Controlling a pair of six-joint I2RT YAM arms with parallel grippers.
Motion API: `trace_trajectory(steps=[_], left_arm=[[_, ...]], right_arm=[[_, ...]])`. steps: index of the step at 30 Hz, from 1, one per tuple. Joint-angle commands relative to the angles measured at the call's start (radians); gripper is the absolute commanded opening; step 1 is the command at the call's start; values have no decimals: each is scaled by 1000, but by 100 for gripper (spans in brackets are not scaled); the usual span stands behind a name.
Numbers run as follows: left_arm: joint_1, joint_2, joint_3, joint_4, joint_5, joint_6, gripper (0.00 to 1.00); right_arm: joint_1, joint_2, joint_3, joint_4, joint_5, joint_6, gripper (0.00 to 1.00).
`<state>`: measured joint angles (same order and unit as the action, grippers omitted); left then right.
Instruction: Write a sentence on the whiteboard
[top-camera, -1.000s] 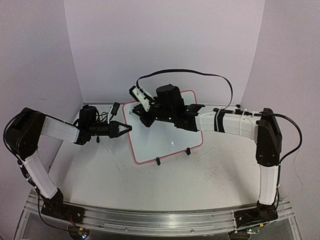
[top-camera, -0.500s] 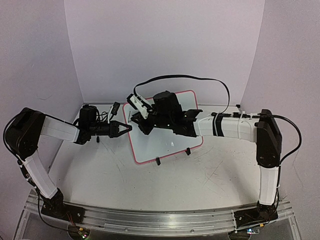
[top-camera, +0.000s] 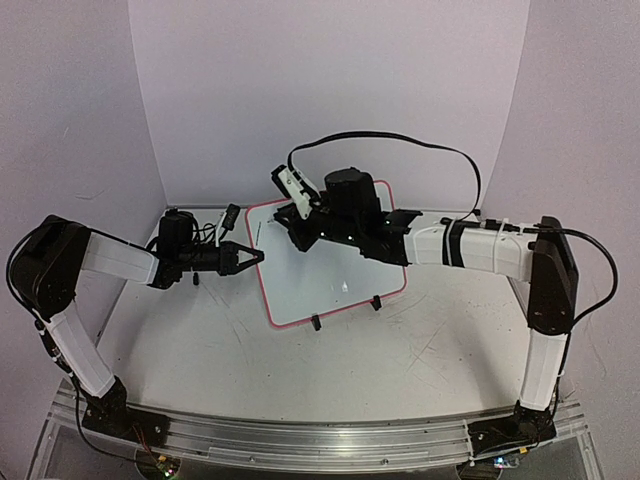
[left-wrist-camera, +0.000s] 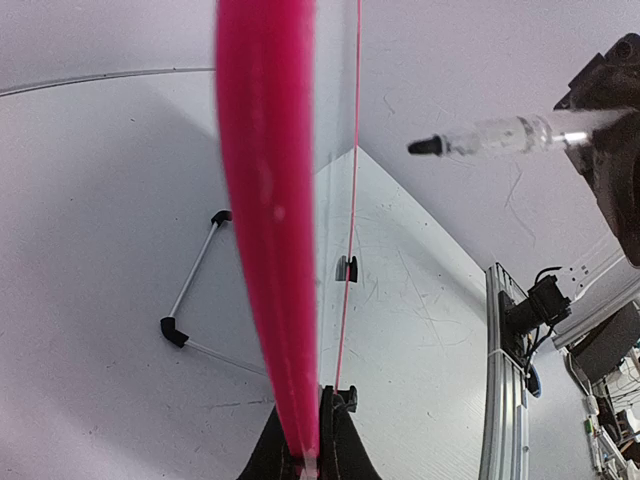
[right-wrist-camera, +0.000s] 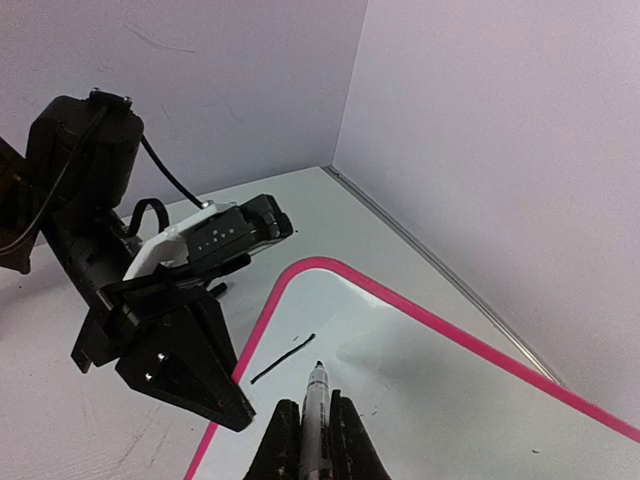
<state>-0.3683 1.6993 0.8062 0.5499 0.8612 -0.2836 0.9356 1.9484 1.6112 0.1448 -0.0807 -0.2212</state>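
Note:
The whiteboard (top-camera: 335, 270), white with a pink rim, lies on the table in the top view, and its far left corner shows in the right wrist view (right-wrist-camera: 430, 400). A single short black stroke (right-wrist-camera: 283, 358) is on it near the left rim; no lettering of the sentence shows. My right gripper (right-wrist-camera: 316, 420) is shut on a marker (right-wrist-camera: 317, 395), whose tip sits just right of the stroke, a little off the surface. It hovers over the board's far left corner (top-camera: 290, 230). My left gripper (top-camera: 252, 258) is shut on the board's left rim (left-wrist-camera: 265, 200).
Two black clip feet (top-camera: 315, 323) sit on the board's near edge. A small black object (top-camera: 230, 215) lies on the table behind the left gripper. Purple walls close in on three sides. A metal rail (top-camera: 300, 440) runs along the near edge.
My right gripper with the marker swung left over the board's corner, then back right and farther away. The left gripper and the board have not moved.

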Motion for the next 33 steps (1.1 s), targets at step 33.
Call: trace_trajectory(steps=[33], left_arm=[[11,7,40,-63,-151,92,0]], right_arm=[[-11,55,71,-3,8,26,0]])
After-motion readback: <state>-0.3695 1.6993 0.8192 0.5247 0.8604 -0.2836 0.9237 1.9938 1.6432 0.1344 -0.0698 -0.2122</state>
